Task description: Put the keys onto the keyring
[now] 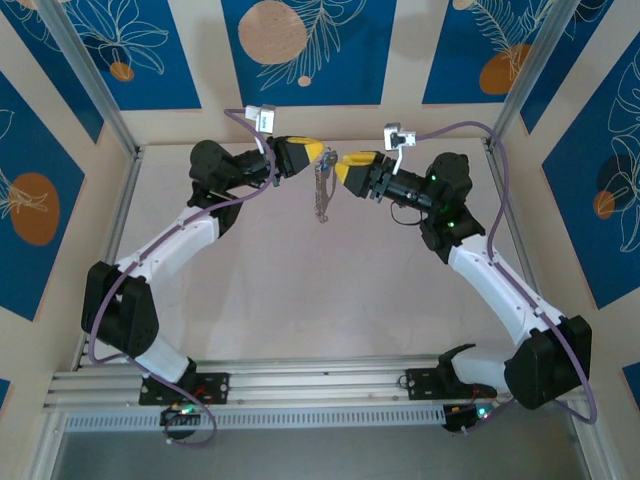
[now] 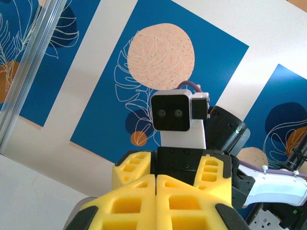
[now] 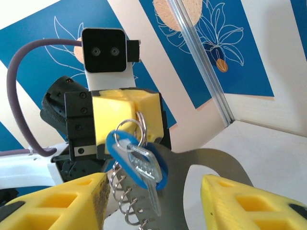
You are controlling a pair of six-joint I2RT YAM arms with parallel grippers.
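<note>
Up in the middle, we are squeezing the keyring (image 1: pixel 321 190) in our left claw (image 1: pixel 310 152), blue key (image 3: pixel 139 160) hanging on it. Our right claw (image 1: pixel 345 166) is gaping open; we should be moving it in to close on the key.

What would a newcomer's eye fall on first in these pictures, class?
The small key with a blue plastic head and pale metal blade dangles from a silvery ring mid-frame in the right wrist view. Right above, the left arm's yellow foam fingers pinch the flat grey keyring tag, while the right arm's yellow fingers stand apart below. From above, the fingers meet over the pale table's far middle.
</note>
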